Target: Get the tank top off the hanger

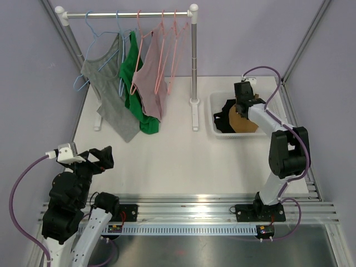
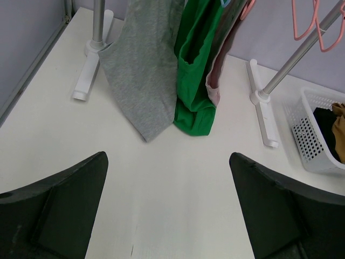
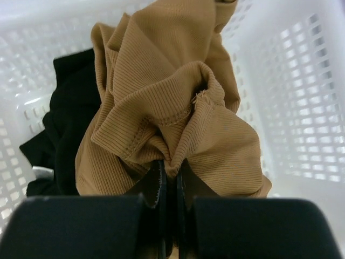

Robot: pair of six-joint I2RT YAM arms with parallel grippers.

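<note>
A tan tank top (image 3: 178, 108) is bunched in the white basket (image 1: 218, 114), and my right gripper (image 3: 171, 168) is shut on a fold of it; it also shows in the top view (image 1: 242, 121). A black garment (image 3: 70, 113) lies beside it in the basket. On the rack (image 1: 130, 13) hang a grey tank top (image 1: 111, 94), a green one (image 1: 133, 83) and a mauve one (image 1: 151, 78) on hangers. Bare pink hangers (image 1: 173, 50) hang at the right. My left gripper (image 2: 168, 189) is open and empty above the near left table.
The rack's white feet (image 2: 86, 75) and right foot (image 2: 264, 108) rest on the table. The basket (image 2: 318, 135) stands right of the rack. Pale purple walls enclose the back and sides. A metal rail (image 1: 194, 208) runs along the near edge.
</note>
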